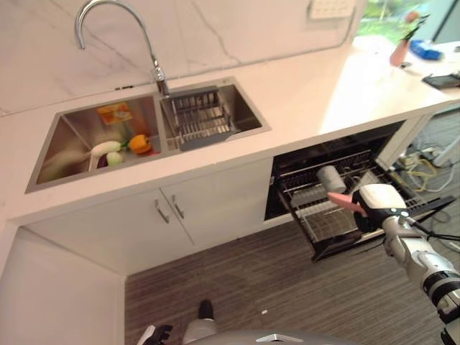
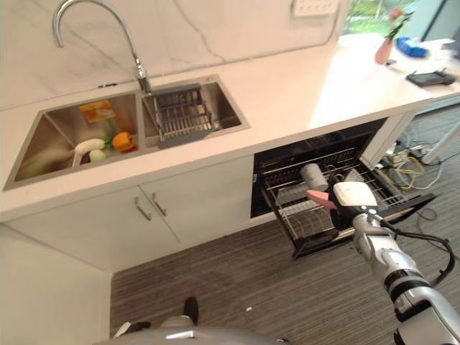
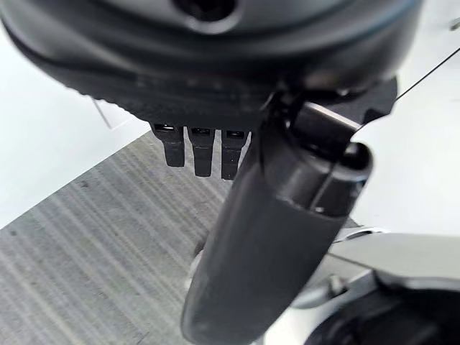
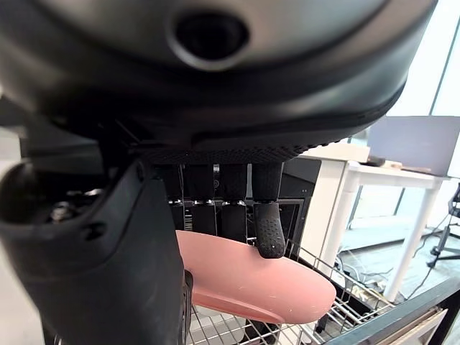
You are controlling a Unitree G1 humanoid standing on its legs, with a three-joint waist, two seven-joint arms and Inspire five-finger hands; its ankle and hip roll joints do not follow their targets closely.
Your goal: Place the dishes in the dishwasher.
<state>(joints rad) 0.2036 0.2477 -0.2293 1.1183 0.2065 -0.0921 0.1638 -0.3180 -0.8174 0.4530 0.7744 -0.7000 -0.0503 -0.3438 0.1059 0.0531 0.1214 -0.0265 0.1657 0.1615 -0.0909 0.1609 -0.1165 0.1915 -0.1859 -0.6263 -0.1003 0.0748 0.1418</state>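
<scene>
A pink plate (image 1: pixel 346 203) is pinched between the thumb and curled fingers of my right hand (image 1: pixel 376 210), just above the pulled-out dishwasher rack (image 1: pixel 321 224). In the right wrist view the pink plate (image 4: pixel 253 282) lies under my fingertips (image 4: pixel 269 236), with the rack's wires (image 4: pixel 338 310) below it. A grey cup (image 1: pixel 331 179) lies in the rack behind the plate. My left hand (image 3: pixel 273 237) hangs over the striped floor, fingers (image 3: pixel 195 152) straight and holding nothing.
The open dishwasher (image 2: pixel 316 154) sits under the white counter (image 1: pixel 309 93). The double sink (image 1: pixel 68 133) holds vegetables (image 1: pixel 139 144) on its left side and a wire dish rack (image 1: pixel 201 118) on its right. White cabinet doors (image 1: pixel 165 212) stand left of the dishwasher.
</scene>
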